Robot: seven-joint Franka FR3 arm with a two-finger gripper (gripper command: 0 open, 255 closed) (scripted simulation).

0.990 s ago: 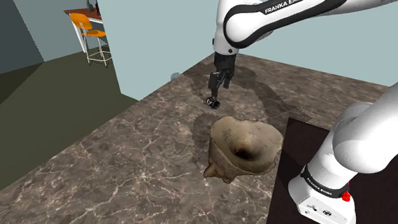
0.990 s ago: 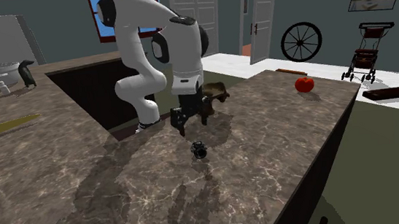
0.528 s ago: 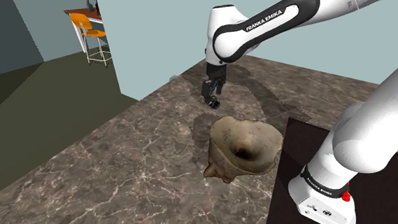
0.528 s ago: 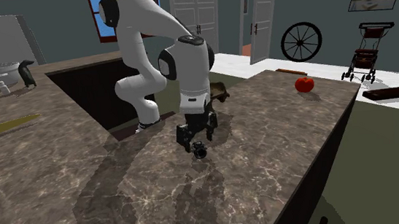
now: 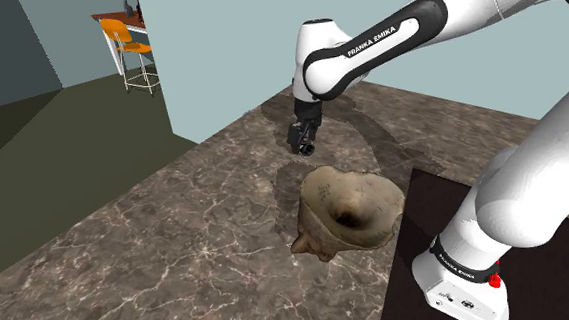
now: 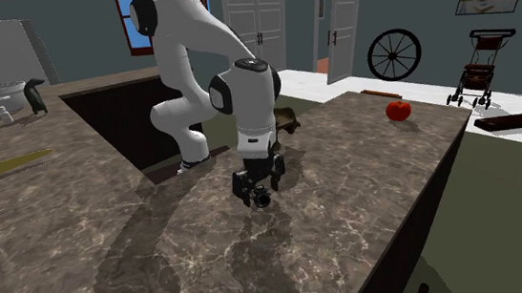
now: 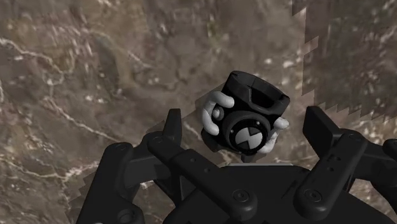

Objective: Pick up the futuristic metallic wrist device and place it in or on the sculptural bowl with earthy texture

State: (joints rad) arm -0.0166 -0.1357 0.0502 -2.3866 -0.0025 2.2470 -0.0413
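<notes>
Black-and-white wrist device (image 7: 247,121), brown white-veined marble counter (image 7: 95,76), and mottled tan-brown bowl (image 5: 347,213).

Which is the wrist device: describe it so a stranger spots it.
Look on the brown marble counter near the lumpy brown bowl, under the open black gripper. The wrist device is small and black, with white side pieces and a round hourglass-marked dial.

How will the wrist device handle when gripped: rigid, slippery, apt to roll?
Probably rigid: the wrist device looks like a blocky black housing, nothing floppy. Its rounded white side lobes may slip against the fingers. Small and compact, so likely light; resting on the marbled counter, it could skid if nudged.
</notes>
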